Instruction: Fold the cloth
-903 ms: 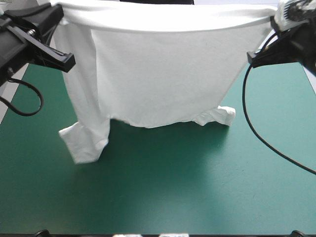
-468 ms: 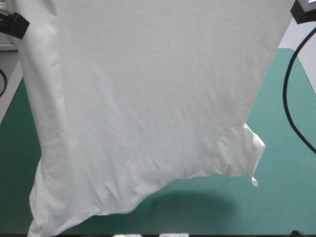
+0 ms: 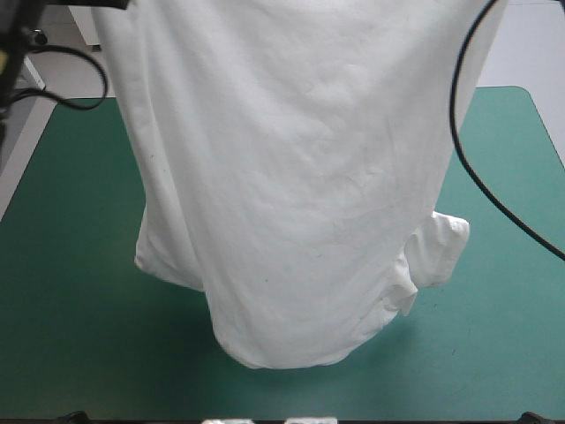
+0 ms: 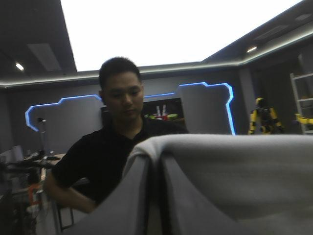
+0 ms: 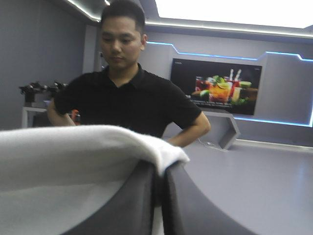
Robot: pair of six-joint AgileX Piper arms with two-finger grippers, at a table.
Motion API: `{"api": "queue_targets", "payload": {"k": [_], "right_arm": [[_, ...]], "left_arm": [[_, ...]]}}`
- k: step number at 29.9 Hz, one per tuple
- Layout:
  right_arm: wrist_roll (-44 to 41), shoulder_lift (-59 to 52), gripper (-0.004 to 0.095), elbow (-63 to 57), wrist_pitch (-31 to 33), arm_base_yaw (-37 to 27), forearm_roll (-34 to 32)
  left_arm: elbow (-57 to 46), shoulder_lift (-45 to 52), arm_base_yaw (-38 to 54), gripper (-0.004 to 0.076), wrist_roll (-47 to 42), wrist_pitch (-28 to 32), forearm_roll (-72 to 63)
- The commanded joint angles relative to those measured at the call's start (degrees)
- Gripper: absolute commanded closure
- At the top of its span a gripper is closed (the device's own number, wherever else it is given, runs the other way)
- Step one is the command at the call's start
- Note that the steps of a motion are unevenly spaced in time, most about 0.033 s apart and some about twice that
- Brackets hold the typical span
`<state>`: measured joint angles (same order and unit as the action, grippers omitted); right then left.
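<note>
The white T-shirt (image 3: 300, 177) hangs as a broad sheet from above the high view's top edge, held up by two corners. Its lower end hangs free above the teal-green cover (image 3: 71, 336) near the front edge, and a sleeve (image 3: 439, 249) sticks out toward the right. Both grippers are beyond the high view's top edge. In the left wrist view my left gripper (image 4: 155, 155) is shut on a fold of the T-shirt (image 4: 234, 166), which stretches off to one side. In the right wrist view my right gripper (image 5: 159, 169) is shut on the T-shirt's (image 5: 63, 152) other corner.
Bare teal-green cover shows to the left (image 3: 62, 221) and right (image 3: 512, 291) of the hanging shirt and along the front edge. The table's rounded far right corner (image 3: 521, 93) shows beside the shirt.
Both arms rose out of the high view with the shirt. The sheet swung toward the front, then back, and its lower end now hangs clear of the cover.
</note>
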<state>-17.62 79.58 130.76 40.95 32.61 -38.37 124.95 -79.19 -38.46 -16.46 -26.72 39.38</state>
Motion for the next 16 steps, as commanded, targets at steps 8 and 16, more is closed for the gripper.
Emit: {"api": "queue_targets", "payload": {"k": [8,16], "right_arm": [[-11.1,11.1,0.0925,6.2,-17.5,-14.7,-1.6],[3.7,22.0,0.0925,17.5,-14.6,-22.0,18.7]], "left_arm": [[14.1,-16.8,16.1,0.0733,-26.1,22.9,5.4],[25.1,-27.5,20.3,0.0733,-26.5,24.9,-3.9]]}}
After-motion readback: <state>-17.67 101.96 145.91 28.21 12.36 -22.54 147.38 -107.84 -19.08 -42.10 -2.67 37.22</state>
